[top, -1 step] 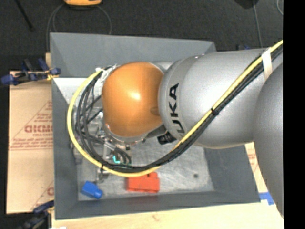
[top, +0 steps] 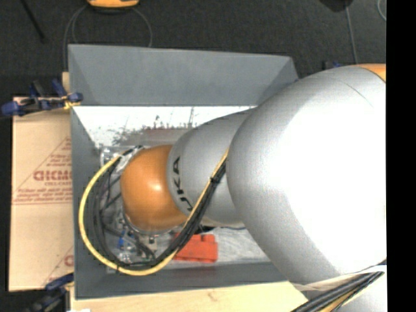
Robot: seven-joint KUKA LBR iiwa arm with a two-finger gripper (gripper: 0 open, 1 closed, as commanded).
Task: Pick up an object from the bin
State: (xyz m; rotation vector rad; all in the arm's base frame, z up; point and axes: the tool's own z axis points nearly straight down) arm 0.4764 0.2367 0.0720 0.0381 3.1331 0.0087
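Grey bin [top: 175, 77] holds one orange-red block [top: 203, 249].

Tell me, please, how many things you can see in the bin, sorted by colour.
Orange-red block: 1
Total in sight: 1. The arm covers most of the bin, so more may lie hidden beneath it.

**Finishes in and over the bin**

You see the bin [top: 175, 77] in matt grey metal, its floor [top: 110, 123] paler and scuffed with dark specks. The arm [top: 312, 174] wears a smooth, satin silver shell. Its orange cover [top: 146, 187] is glossy, with a soft highlight. The yellow cable [top: 84, 213] has a smooth sheath. The orange-red block [top: 201, 249] looks like matt plastic.
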